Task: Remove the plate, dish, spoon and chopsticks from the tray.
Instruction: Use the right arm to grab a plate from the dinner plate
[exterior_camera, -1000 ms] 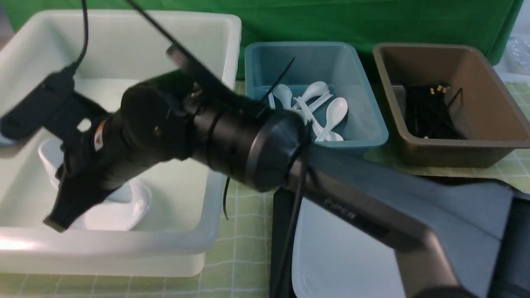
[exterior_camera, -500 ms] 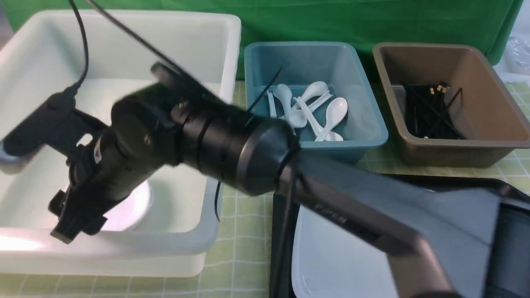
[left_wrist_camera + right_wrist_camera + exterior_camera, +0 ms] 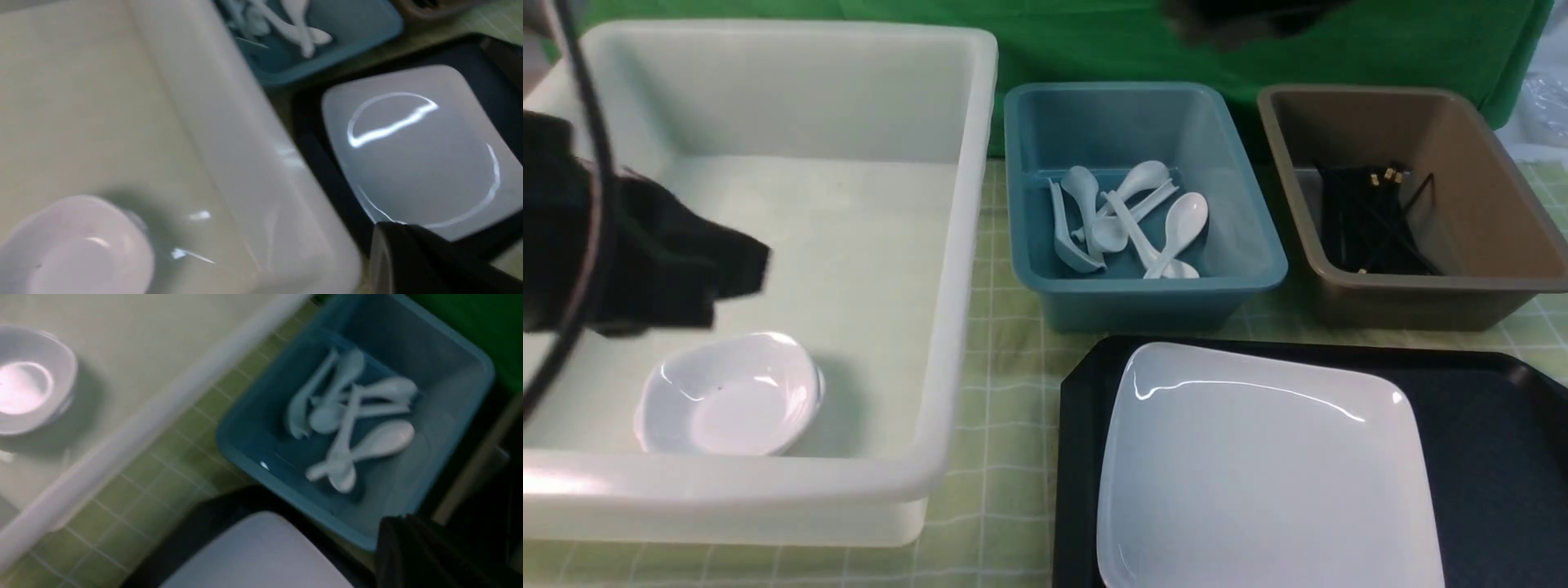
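The large white plate (image 3: 1266, 465) lies on the black tray (image 3: 1494, 457) at the front right. It also shows in the left wrist view (image 3: 412, 155). The small white dish (image 3: 727, 396) lies alone in the white tub (image 3: 964, 245). Several white spoons (image 3: 1176, 224) lie in the blue tub (image 3: 1241, 237). Black chopsticks (image 3: 1364, 220) lie in the brown tub (image 3: 1486, 204). My left gripper (image 3: 727, 269) is a blurred black shape above the white tub's left side. Only a dark blur (image 3: 1241, 16) at the top edge shows of my right arm. Each wrist view shows one dark finger (image 3: 388, 237) (image 3: 392, 531), with the jaws unclear.
The three tubs stand in a row along the back, before a green cloth backdrop (image 3: 1094, 41). A green checked mat (image 3: 1005, 425) covers the table between the white tub and the tray.
The arm that reached across the view into the white tub, over the dish, has pulled out. The dish, plate and tray now show uncovered. A black shape has appeared at the far left.
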Motion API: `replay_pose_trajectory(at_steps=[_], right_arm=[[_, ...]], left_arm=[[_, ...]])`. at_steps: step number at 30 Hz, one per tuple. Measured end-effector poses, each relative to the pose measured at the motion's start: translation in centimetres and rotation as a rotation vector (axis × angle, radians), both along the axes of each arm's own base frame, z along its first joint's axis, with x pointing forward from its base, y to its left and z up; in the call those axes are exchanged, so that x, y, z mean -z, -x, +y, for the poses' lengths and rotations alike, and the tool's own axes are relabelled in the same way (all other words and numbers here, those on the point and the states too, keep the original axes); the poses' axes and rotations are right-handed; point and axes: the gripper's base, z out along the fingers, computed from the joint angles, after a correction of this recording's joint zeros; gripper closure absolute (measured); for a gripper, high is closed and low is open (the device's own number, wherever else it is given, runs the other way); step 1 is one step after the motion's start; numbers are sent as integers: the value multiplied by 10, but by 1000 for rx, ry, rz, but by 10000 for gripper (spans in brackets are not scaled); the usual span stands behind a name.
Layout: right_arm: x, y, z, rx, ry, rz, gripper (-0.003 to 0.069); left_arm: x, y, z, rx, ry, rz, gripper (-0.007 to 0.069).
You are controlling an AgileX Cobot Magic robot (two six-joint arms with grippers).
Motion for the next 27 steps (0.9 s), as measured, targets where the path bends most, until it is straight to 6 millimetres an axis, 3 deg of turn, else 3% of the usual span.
replay_pose_trajectory(at_steps=[1, 2, 3, 5, 6, 8, 9, 10, 12, 15, 19, 27], right_arm=[[1, 0, -4, 17, -4, 8, 640], [14, 4, -39, 127, 0, 63, 636], [14, 7, -44, 145, -7, 65, 636], [50, 12, -88, 304, -20, 177, 592], [54, 11, -94, 324, -24, 185, 586], [103, 13, -118, 409, -100, 306, 484], [106, 13, -120, 413, -106, 313, 465], [142, 13, -130, 442, -174, 369, 361], [174, 10, -136, 474, -228, 394, 272], [207, 2, -141, 515, -253, 394, 211], [244, -14, -142, 548, -256, 417, 188], [287, -32, -140, 580, -288, 482, 185]], left_arm=[[0, 0, -2, 9, -2, 2, 622], [4, 2, -16, 68, -13, 21, 622], [4, 2, -16, 68, -14, 23, 622], [13, -2, -35, 127, -37, 43, 622], [13, -3, -38, 135, -39, 41, 622], [28, -13, -59, 181, -64, 83, 622], [28, -12, -60, 183, -62, 81, 622], [40, -19, -75, 209, -79, 111, 622], [51, -28, -87, 217, -91, 132, 622], [66, -41, -101, 215, -98, 140, 622], [90, -60, -125, 213, -98, 131, 622], [106, -87, -189, 282, -57, -8, 622]])
